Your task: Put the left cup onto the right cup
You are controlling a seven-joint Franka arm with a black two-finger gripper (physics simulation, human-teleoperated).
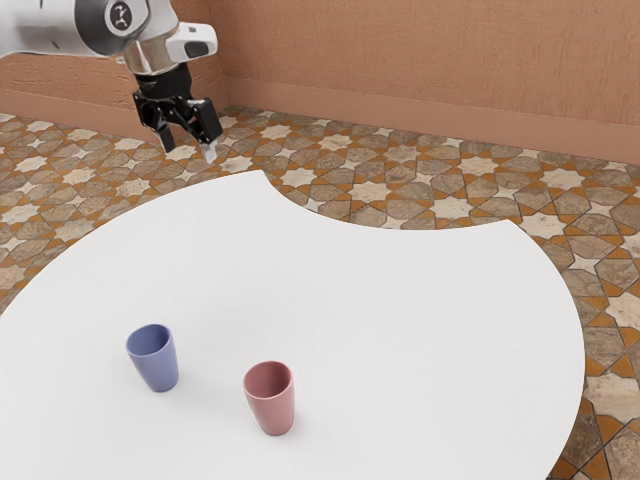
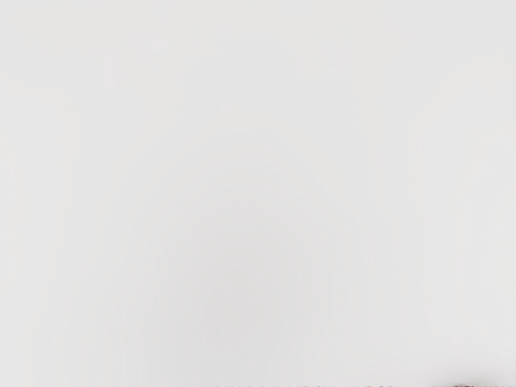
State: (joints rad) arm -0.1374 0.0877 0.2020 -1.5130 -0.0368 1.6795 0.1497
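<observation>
Well apart from the spread-fingered end effector [image 1: 186, 135], the blue cup [image 1: 153, 357] stands near the pink cup [image 1: 270, 397].

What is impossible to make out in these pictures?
Exterior view: inner bottoms of the blue tapered cup and pink tapered cup, hidden by their walls.
Exterior view: near side of the white round table, cut by the lower edge.
Wrist view: dark sliver at the lower edge, too small to identify.
</observation>
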